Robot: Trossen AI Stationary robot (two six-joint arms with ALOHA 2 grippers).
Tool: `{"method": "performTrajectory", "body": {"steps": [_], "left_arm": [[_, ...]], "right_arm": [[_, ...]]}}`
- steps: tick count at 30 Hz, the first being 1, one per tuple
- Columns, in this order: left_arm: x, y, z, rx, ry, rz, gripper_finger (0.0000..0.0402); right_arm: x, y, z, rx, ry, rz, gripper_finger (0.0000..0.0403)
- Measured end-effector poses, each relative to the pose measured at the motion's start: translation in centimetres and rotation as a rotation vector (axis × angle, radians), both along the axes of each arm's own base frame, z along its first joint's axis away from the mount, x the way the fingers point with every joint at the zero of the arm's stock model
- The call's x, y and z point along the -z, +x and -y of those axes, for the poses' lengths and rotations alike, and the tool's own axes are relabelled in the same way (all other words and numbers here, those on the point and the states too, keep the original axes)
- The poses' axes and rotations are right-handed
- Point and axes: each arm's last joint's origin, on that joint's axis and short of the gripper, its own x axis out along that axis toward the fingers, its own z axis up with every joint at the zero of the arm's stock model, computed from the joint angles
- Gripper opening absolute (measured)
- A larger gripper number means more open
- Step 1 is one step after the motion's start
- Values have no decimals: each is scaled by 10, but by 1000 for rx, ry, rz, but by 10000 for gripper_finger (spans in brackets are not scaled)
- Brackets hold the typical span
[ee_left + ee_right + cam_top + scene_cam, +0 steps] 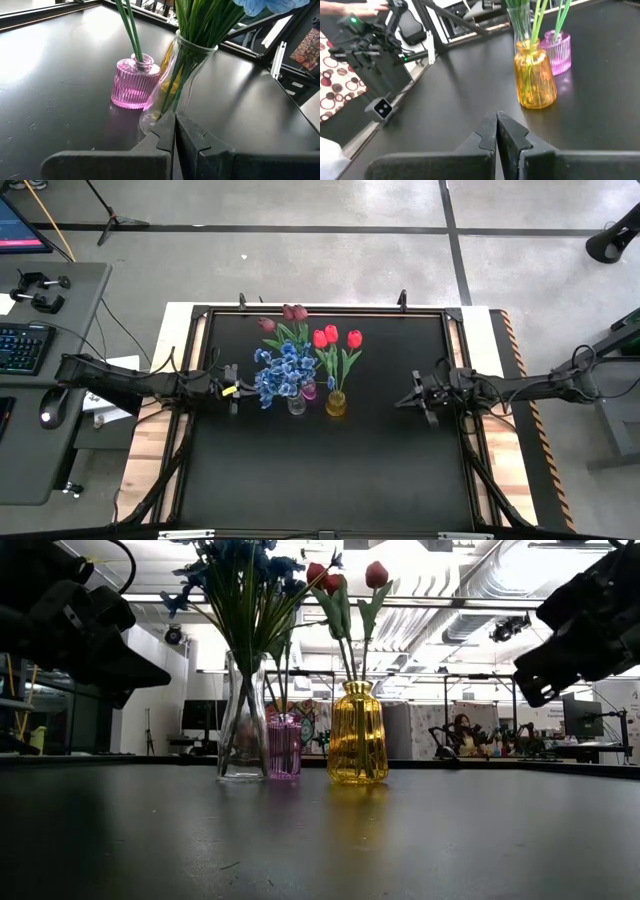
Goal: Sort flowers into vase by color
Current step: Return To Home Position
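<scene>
Maroon tulips (291,313) — blooms, overhead view only

The pale grey concrete floor (350,250) spreads out in wide slabs cut by dark seams. Left of the matte black table (330,480) stands a dark grey desk (30,470) with a black keyboard, its keys lit blue (20,348). Farther back, ribbed silver ceiling ducts (450,595) run under bright overhead light, and a seated person (465,735) works far off.
</scene>
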Motion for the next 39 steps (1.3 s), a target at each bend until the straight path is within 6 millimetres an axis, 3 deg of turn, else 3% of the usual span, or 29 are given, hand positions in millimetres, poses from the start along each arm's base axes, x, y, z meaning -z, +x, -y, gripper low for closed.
{"method": "performTrajectory", "body": {"steps": [4, 13, 24, 33, 39], "left_arm": [[-3, -3, 0, 0, -3, 29, 0], [-26, -16, -2, -3, -23, 268, 0], [-45, -30, -3, -4, -42, 491, 0], [-42, -29, -2, 8, -24, 460, 0], [-28, -28, 1, 80, 328, 285, 0]], "right_arm": [[-1, -9, -1, -6, -1, 15, 0], [-23, -23, 0, 9, -5, 272, 0], [-20, -21, 0, 10, -13, 234, 0], [-20, -21, 0, 10, -13, 230, 0], [-20, -21, 0, 10, -13, 230, 0]]}}
